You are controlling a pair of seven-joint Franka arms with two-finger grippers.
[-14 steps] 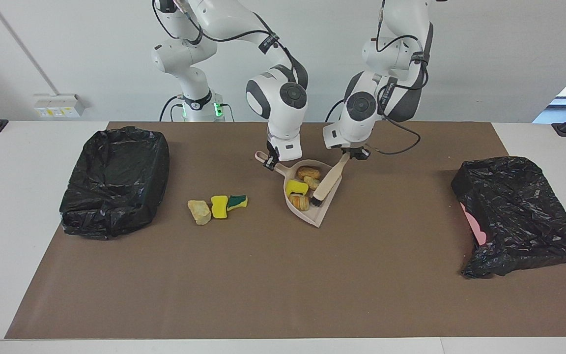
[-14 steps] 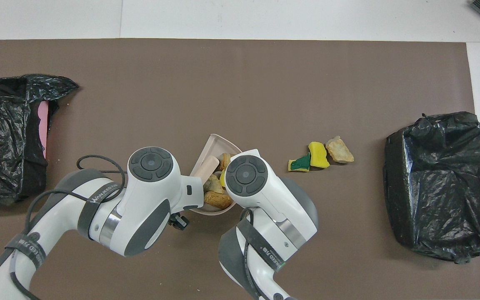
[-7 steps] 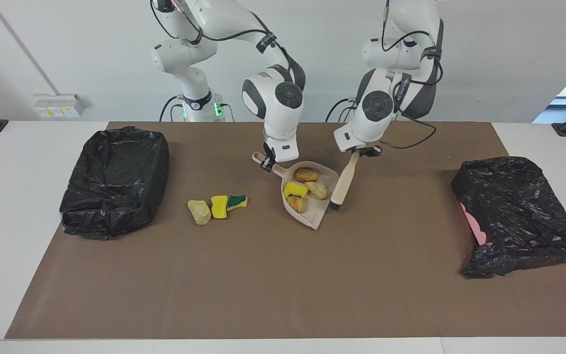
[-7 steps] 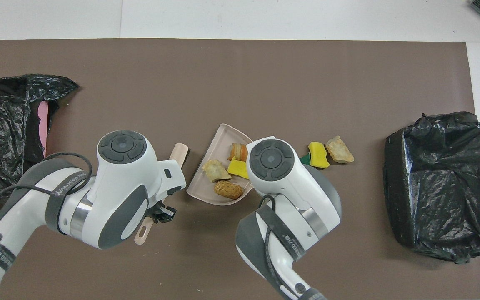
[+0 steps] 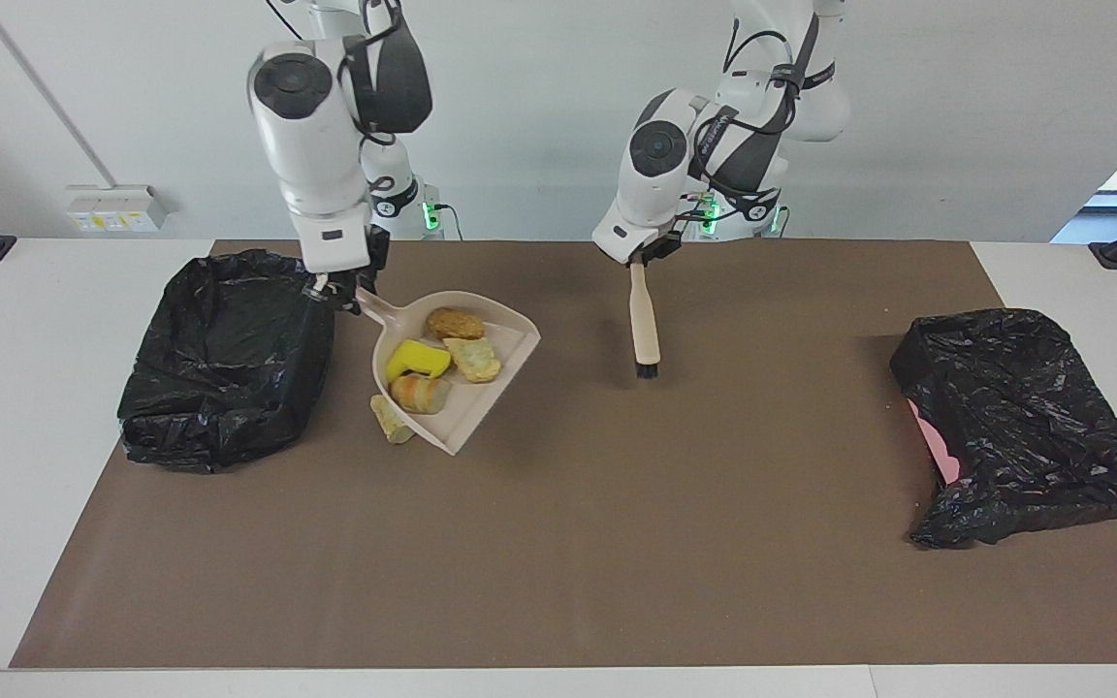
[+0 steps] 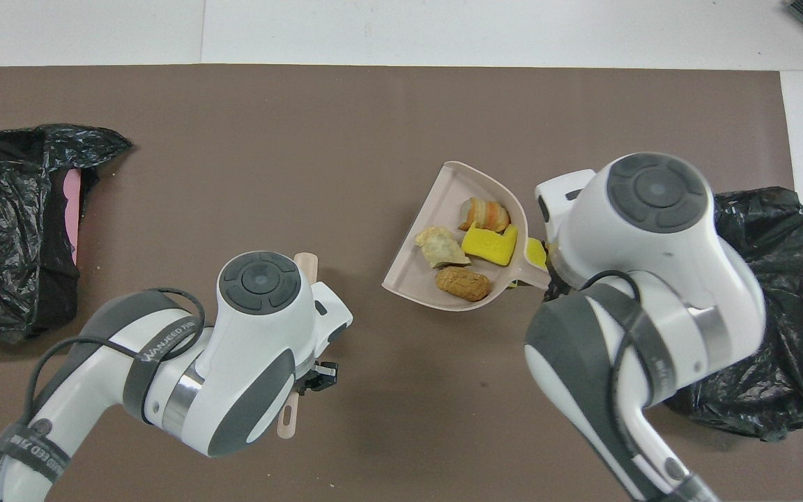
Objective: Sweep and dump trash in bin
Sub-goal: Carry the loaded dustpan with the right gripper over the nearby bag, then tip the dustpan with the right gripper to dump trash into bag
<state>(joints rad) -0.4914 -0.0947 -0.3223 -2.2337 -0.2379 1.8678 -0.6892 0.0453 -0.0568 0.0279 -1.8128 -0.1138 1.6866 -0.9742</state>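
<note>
Beside my right claw (image 5: 337, 287), shut on the dustpan (image 5: 481, 402) handle, lies the trash (image 5: 442, 357). My left claw (image 5: 638, 260) grips the brush (image 5: 643, 325); its arm reads "WANJEED".

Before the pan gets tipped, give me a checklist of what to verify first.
1. Grip: right gripper shut on the dustpan handle: ok.
2. Load: four scraps lie inside the dustpan: ok.
3. Position: dustpan over the bin: not ok, it hangs beside it.
4. Opening: bin mouth open: ok.
5. Clearance: left gripper holds the brush apart from the dustpan: ok.
6. Leftovers: all trash collected: not ok, a beige chunk lies on the table under the dustpan's lip.
</note>
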